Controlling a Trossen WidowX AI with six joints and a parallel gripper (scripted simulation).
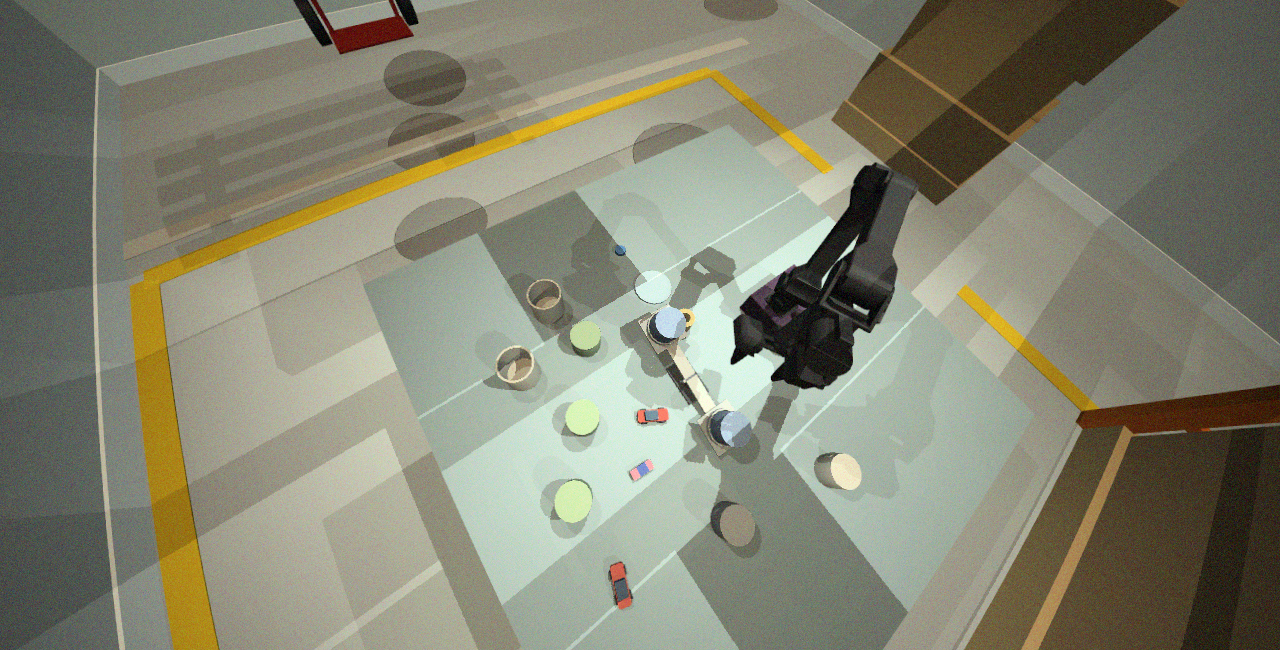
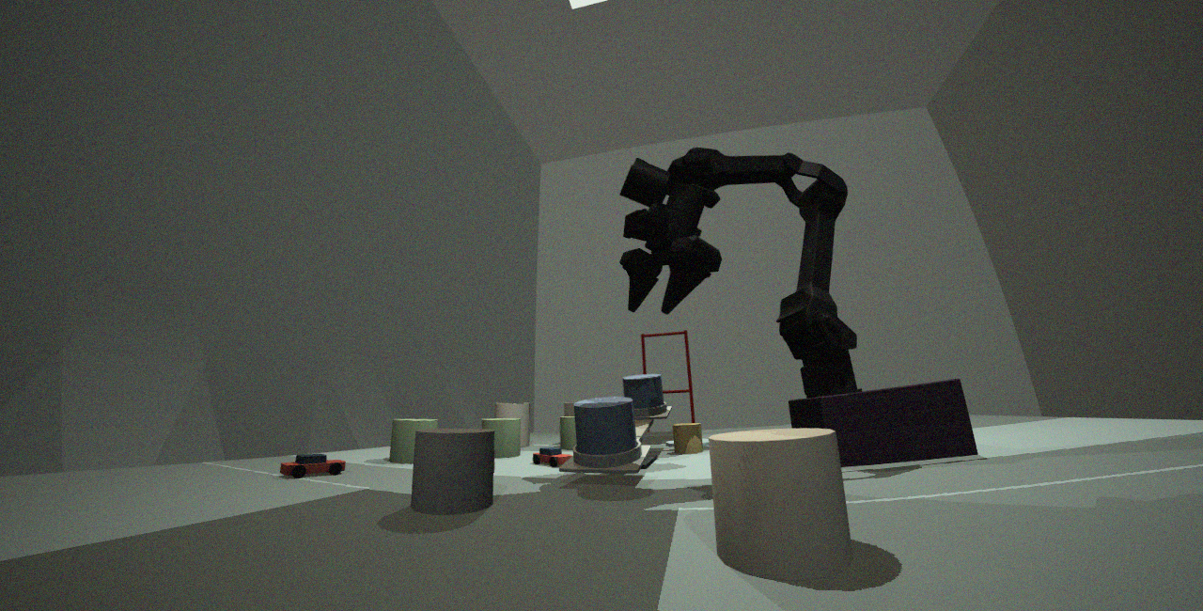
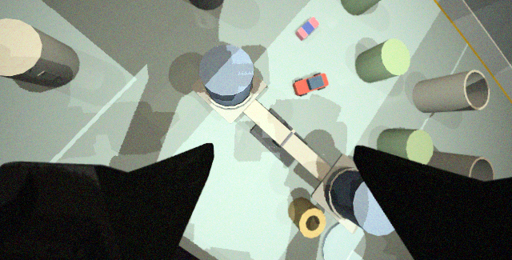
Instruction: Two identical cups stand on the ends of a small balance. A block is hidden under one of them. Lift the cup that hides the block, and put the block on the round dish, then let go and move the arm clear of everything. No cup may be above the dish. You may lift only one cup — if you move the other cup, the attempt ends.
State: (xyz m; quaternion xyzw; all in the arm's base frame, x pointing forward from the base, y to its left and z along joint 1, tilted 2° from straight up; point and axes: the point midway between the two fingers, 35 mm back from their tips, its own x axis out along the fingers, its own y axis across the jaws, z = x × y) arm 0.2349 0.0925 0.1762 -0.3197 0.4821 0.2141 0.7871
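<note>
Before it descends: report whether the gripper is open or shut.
Open: the gripper fingers stand wide apart, nothing between them, high above the balance.

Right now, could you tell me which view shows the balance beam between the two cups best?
The wrist view: the beam runs across mid-frame, unobstructed. The top view shows it small; the exterior view sees it nearly end-on behind the near cup.
</note>
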